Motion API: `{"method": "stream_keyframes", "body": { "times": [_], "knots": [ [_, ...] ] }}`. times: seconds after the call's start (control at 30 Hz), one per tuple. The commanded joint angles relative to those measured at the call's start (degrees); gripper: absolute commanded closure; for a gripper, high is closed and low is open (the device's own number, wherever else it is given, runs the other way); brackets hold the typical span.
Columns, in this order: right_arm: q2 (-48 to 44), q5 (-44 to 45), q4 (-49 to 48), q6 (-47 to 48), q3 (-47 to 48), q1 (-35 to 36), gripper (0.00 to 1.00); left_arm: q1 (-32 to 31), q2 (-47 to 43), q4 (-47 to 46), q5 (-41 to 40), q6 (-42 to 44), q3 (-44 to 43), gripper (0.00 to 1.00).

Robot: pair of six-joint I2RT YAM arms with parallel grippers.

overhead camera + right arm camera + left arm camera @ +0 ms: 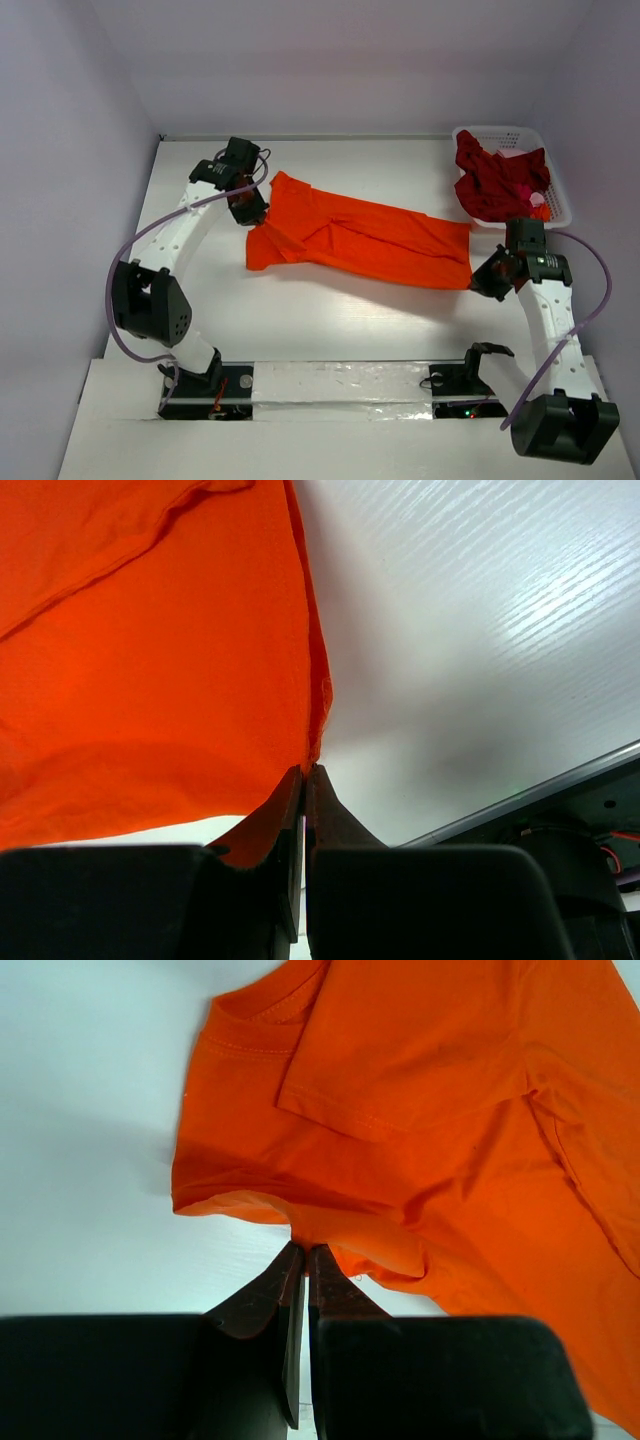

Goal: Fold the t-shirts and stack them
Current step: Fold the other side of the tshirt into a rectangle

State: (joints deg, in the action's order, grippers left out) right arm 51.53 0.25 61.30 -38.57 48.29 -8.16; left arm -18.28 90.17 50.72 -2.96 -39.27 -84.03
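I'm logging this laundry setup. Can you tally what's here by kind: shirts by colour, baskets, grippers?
orange t-shirt: 1
crimson red t-shirt: 1
white basket: 1
grippers: 2, the left gripper and the right gripper
Total: 5, not counting the pink and orange clothes in the basket

We show the left arm reaching up the frame's left side, the left gripper pinched closed on the orange t-shirt. At lower right, the right arm bends inward, and the right gripper likewise clamps that shirt's corner.
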Motion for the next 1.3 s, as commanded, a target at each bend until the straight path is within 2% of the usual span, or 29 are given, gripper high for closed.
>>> {"method": "stream_keyframes", "body": {
  "times": [0.0,0.6,1.27],
  "knots": [
    [1.1,1.1,0.3,-1.2,2.9,0.3,1.00,0.5,1.3,-0.8,0.8,1.3,-2.9,1.00],
    [12.1,2.8,-6.8,-0.3,6.2,0.3,1.00,1.1,4.4,-0.8,0.9,2.1,-7.0,1.00],
    [18.6,5.3,-10.8,2.0,9.0,0.3,1.00,1.6,7.3,-1.1,1.3,2.6,-9.7,1.00]
  ]
}}
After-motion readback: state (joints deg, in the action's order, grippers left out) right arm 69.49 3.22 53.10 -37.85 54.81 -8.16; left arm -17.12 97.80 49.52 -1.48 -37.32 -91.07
